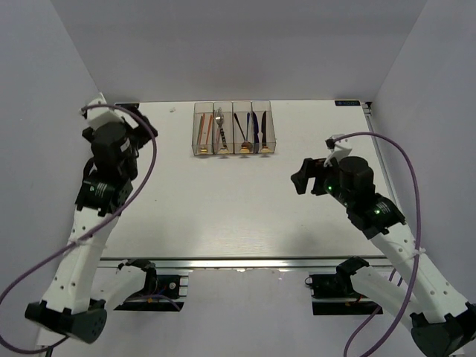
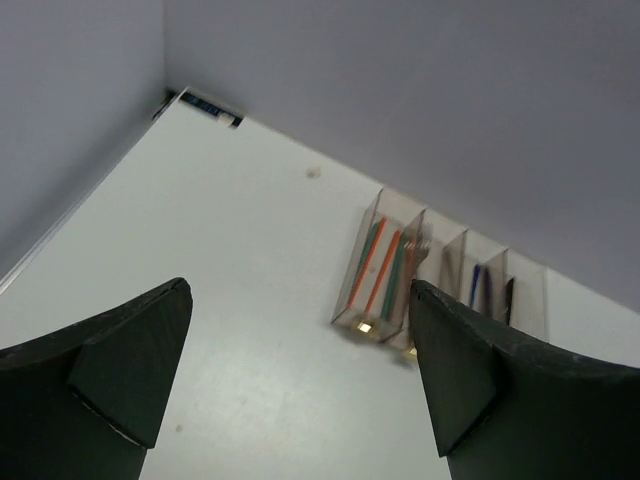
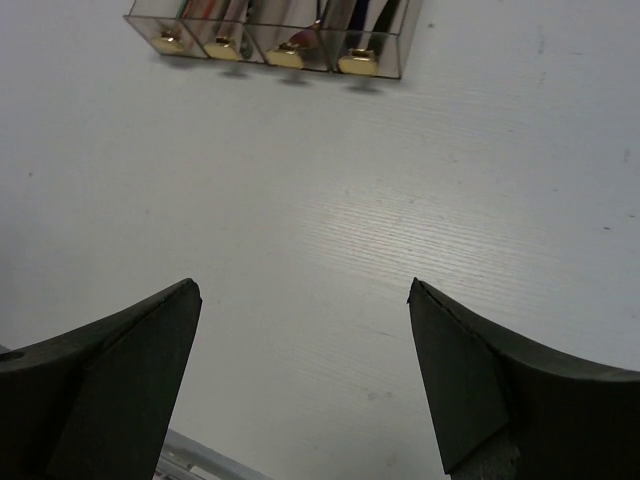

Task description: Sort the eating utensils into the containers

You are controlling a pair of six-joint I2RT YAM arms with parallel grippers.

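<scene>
The containers (image 1: 233, 128) are four clear bins joined in a row at the back middle of the white table. From left they hold red and teal chopsticks (image 1: 204, 126), a silver fork (image 1: 221, 121), a dark spoon (image 1: 241, 128) and blue and dark knives (image 1: 259, 126). No loose utensils show on the table. My left gripper (image 1: 137, 123) is open and empty, left of the bins. In the left wrist view it (image 2: 300, 290) faces the containers (image 2: 440, 290) and chopsticks (image 2: 382, 265). My right gripper (image 1: 301, 177) is open and empty at right; its view (image 3: 303, 288) shows the containers (image 3: 270, 40) far ahead.
Grey-white walls close in the table at left, back and right. A metal rail (image 1: 245, 262) runs along the near edge. Purple cables loop off both arms. A small dark label (image 2: 210, 108) sits at the back left corner.
</scene>
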